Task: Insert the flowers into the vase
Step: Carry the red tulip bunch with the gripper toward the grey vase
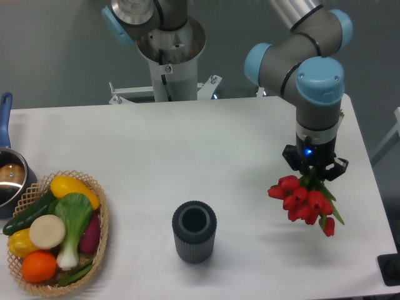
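A bunch of red tulips, the flowers (305, 202), hangs above the right side of the table with blooms pointing down and toward me. My gripper (314, 170) is shut on the green stems just above the blooms; its fingertips are mostly hidden by leaves. The vase (194, 231), a short dark grey ribbed cylinder with an open round mouth, stands upright near the table's front middle, well to the left of the flowers and apart from them.
A wicker basket (100, 212) of vegetables sits at the front left. A steel saucepan (11, 178) with a blue handle is at the left edge. The arm's base (169, 56) stands at the back. The table's right edge is close to the flowers.
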